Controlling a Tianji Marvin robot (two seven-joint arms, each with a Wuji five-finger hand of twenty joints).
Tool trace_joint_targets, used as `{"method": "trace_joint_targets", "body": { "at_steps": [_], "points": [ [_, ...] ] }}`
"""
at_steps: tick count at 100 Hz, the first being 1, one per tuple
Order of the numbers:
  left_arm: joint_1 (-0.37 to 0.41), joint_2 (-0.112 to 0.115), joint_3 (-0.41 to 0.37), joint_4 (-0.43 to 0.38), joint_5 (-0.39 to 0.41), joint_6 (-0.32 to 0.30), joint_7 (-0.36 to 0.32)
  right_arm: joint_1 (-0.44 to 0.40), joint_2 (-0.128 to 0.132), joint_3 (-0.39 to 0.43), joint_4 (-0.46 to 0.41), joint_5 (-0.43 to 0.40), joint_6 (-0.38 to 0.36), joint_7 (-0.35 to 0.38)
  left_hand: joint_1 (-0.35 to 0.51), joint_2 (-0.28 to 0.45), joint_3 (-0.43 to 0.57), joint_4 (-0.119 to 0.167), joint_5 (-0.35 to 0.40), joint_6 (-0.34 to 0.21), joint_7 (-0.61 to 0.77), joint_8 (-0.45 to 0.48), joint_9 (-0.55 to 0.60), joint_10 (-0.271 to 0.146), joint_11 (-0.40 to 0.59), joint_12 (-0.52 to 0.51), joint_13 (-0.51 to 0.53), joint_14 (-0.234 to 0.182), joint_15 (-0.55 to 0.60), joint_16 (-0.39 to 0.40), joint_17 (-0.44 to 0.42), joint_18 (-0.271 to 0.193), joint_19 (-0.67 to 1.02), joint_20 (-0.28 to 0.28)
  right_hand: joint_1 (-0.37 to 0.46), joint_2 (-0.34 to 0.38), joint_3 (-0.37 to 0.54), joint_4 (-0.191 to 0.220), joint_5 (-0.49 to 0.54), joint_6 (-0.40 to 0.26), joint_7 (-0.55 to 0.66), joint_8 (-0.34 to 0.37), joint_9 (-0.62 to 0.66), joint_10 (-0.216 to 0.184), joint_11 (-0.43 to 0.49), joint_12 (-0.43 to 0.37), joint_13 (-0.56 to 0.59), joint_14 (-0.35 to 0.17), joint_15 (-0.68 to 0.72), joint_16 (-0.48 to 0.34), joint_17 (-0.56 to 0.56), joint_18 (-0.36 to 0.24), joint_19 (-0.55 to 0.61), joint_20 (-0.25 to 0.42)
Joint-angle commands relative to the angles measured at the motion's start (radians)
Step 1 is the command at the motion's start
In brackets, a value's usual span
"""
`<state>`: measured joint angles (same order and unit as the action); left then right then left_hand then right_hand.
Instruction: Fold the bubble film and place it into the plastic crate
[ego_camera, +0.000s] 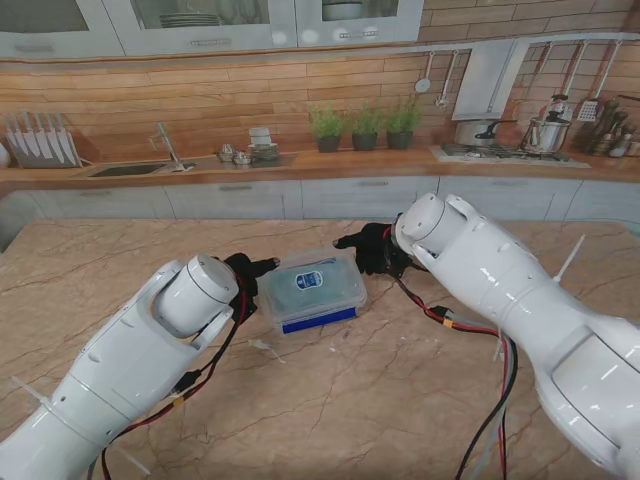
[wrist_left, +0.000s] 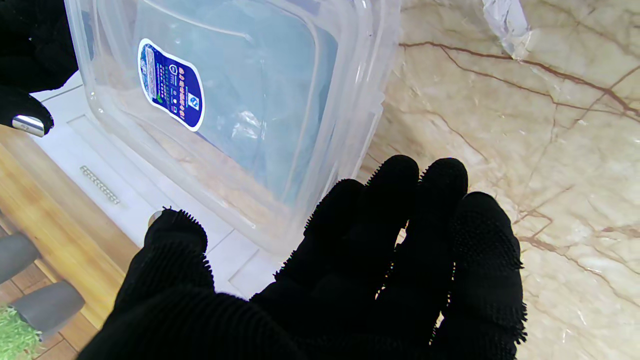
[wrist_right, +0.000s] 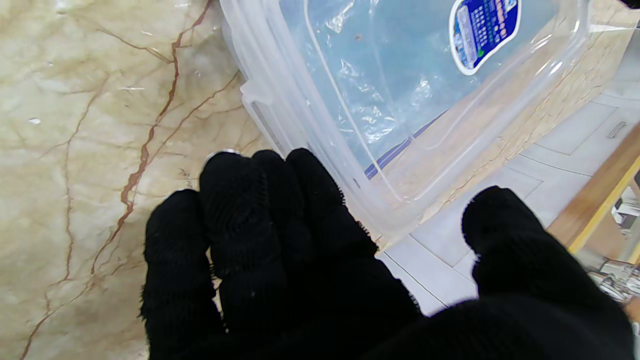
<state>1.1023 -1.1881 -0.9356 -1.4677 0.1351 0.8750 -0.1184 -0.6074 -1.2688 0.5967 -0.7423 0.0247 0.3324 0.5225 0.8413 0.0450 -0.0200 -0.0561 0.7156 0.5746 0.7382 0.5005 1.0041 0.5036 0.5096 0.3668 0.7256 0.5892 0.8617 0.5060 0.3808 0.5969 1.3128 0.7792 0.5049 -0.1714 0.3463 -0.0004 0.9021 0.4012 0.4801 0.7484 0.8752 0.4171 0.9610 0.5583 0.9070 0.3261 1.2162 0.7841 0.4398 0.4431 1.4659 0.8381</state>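
On the marble table (ego_camera: 330, 400), the plastic crate (ego_camera: 312, 290) holding bubble film (wrist_right: 400, 75) sits between the empty, spread left hand (ego_camera: 250, 275) at 9 o'clock and right hand (ego_camera: 372, 248) at 3 o'clock.

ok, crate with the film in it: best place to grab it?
Likely the two short end walls of the plastic crate, under its projecting rim, one hand from each side. The left hand and right hand flank it, open, and the walls look smooth.

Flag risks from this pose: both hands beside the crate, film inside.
1. The left hand and right hand flank the plastic crate closely; a careless retreat could nudge it across the marble table.
2. The bubble film looks folded flat inside; it may spring up.
3. A clear scrap lies on the table nearby; possibly stray film.
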Motion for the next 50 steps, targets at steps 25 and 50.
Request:
{"method": "trace_joint_targets", "body": {
  "at_steps": [25, 50],
  "points": [
    [-0.012, -0.029, 0.008, 0.032, -0.003, -0.005, 0.019, 0.004, -0.039, 0.002, 0.038, -0.009, 0.005, -0.023, 0.025, -0.005, -0.002, 0.021, 0.029, -0.238, 0.032, 0.012, -0.034, -0.077, -0.014, 0.001, 0.004, 0.002, -0.002, 0.000, 0.003, -0.002, -0.008, -0.012, -0.002, 0.015, 0.000, 0.036, -0.079, -0.255, -0.080, -0.059, 0.008, 0.053, 0.071, 0.013, 0.010, 0.022, 0.037, 0.014, -0.007, -0.167, 0.125, 0.021],
    [-0.023, -0.029, 0.023, 0.049, 0.006, 0.012, 0.015, 0.004, -0.049, -0.003, 0.062, -0.007, 0.016, -0.022, 0.022, -0.004, -0.003, 0.021, 0.017, -0.237, 0.009, -0.001, -0.052, -0.065, -0.021, -0.003, -0.004, 0.008, -0.006, -0.001, -0.003, -0.003, -0.011, -0.013, -0.007, 0.013, 0.005, 0.035, -0.081, -0.252, -0.083, -0.070, 0.005, 0.055, 0.071, 0.011, 0.005, 0.024, 0.036, 0.013, -0.011, -0.168, 0.124, 0.020]
  ]
}}
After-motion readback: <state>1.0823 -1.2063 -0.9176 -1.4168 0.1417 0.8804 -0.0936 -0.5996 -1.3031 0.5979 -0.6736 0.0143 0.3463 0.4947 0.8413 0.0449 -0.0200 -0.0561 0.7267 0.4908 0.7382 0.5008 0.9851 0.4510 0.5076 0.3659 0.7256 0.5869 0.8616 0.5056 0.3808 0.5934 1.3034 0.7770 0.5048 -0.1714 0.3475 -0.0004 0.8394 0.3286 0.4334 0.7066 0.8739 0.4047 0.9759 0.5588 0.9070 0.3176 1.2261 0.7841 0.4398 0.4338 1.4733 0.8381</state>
